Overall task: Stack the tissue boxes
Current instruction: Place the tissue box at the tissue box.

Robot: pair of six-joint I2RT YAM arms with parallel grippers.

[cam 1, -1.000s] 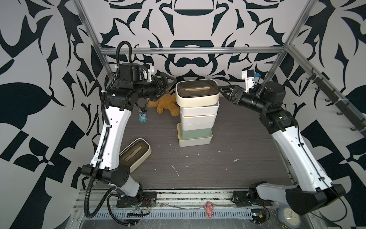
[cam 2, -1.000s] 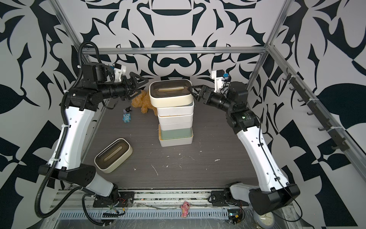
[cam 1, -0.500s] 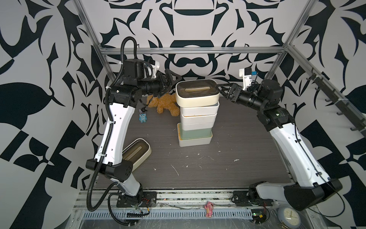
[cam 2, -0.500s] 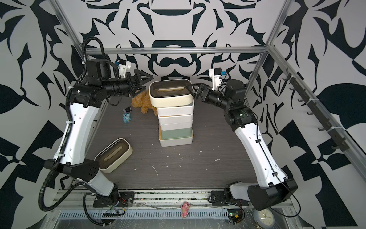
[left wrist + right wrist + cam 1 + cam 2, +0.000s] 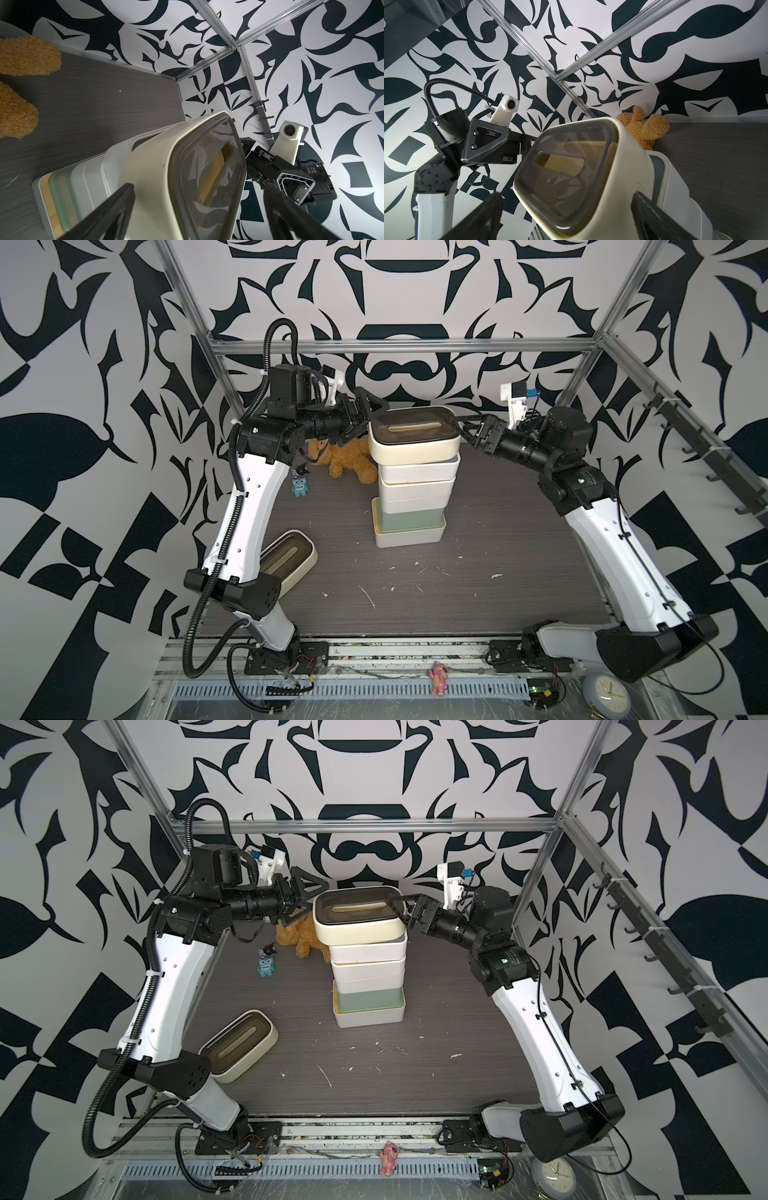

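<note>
In both top views a stack of tissue boxes stands mid-table: a white base box (image 5: 409,536), a sage green one (image 5: 411,519), white ones (image 5: 417,485) above it, and a rounded cream box with a dark lid (image 5: 413,435) (image 5: 357,915) on top. My left gripper (image 5: 372,420) (image 5: 199,187) is open, its fingers straddling the top box's left end (image 5: 153,166). My right gripper (image 5: 459,429) (image 5: 566,197) is open around its right end (image 5: 623,162). A second cream box (image 5: 286,562) lies near the left arm, partly hidden behind it.
A brown teddy bear (image 5: 345,458) lies behind the stack at its left, with a small blue toy robot (image 5: 299,487) nearby. Patterned walls and metal frame bars enclose the table. A hook rail (image 5: 706,456) runs along the right wall. White scraps dot the front table.
The left gripper has edged in on the top cream box, the right has barely moved, and their open fingers now reach around its ends. The stack has not moved.
</note>
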